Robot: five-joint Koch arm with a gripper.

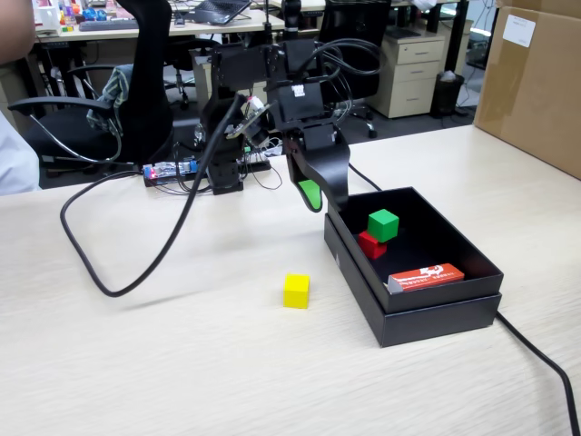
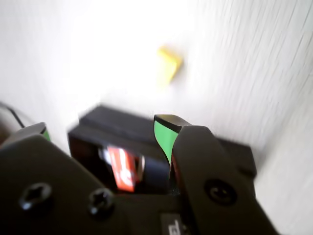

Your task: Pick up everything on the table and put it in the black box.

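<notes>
Jaws parted and empty: gripper (image 2: 102,129) shows two green-padded tips with a clear gap in the wrist view; it hangs above the black box's (image 1: 436,318) far-left corner. Green cube (image 1: 383,224) and red cube (image 1: 370,243) lie inside, touching, beside the orange-red packet (image 1: 426,276). Yellow cube (image 1: 296,291) sits alone on the table (image 1: 163,363), just left of the box in the fixed view. Judgement: yellow is next. Centre over it, square pads to its faces, descend clear of the box wall and black cable (image 1: 136,263).
</notes>
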